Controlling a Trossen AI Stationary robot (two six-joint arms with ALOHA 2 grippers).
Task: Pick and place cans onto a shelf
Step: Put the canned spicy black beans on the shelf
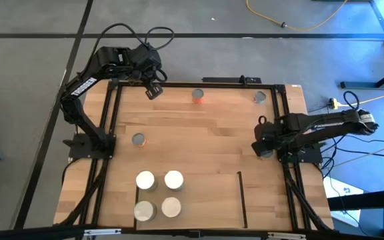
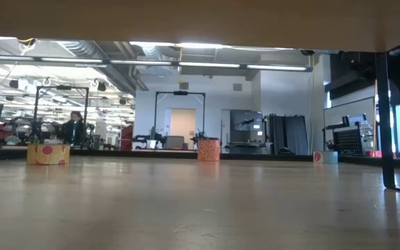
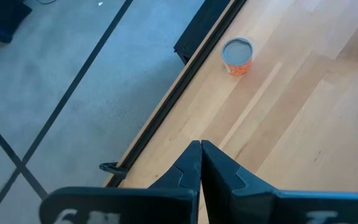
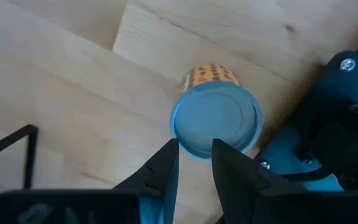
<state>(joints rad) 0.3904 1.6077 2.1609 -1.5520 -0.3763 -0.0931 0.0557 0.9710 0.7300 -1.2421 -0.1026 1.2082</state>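
Several white-topped cans stand on the shelf at the table's near edge. Three more cans stand on the tabletop: one at mid left and two along the far edge. Another can, with a grey top and an orange-yellow side, stands upright by the table's right edge. My right gripper points down over that can's rim, its fingers a little apart. My left gripper hangs shut above the far left corner, and an orange-sided can lies beyond it. My right gripper comes at the can from above, its two fingertips over the edge of the can's top. Whether they touch the can I cannot tell. The can stands upright on the table.
Black frame bars run along the table's left, far and right edges. A thin black bar edges the shelf on its right. The right arm's base stands close beside the can. Bare wood lies in the table's middle.
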